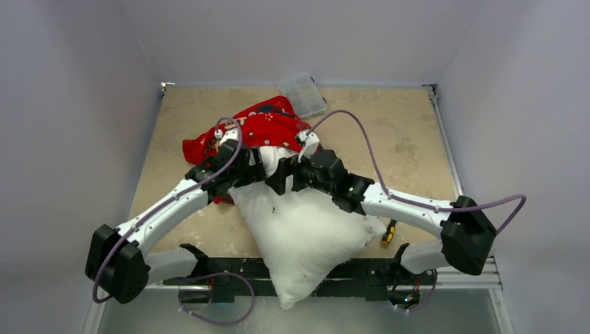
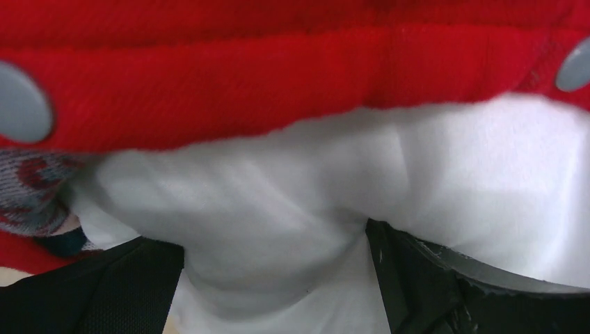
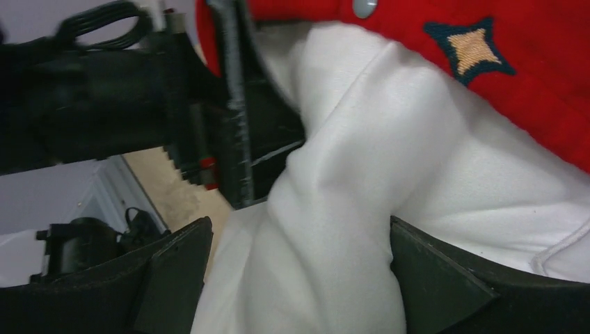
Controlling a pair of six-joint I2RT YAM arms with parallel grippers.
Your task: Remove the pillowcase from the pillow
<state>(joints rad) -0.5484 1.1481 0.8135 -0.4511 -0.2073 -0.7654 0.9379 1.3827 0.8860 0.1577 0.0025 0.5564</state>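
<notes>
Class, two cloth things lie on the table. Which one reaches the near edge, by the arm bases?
The white pillow: one corner crosses the black rail at the near edge. The red pillowcase is bunched around its far end.

Centre: pillow (image 1: 306, 236) fills the near middle and overhangs the table's (image 1: 410, 146) near edge; left gripper (image 2: 275, 278) and right gripper (image 3: 299, 278) crowd together at its far end | Far: heaped pillowcase (image 1: 261, 129); clear box (image 1: 303, 94) at back edge | Right: broad bare tabletop; yellow-handled tool (image 1: 388, 233) beside pillow | Left: narrow bare strip
</notes>
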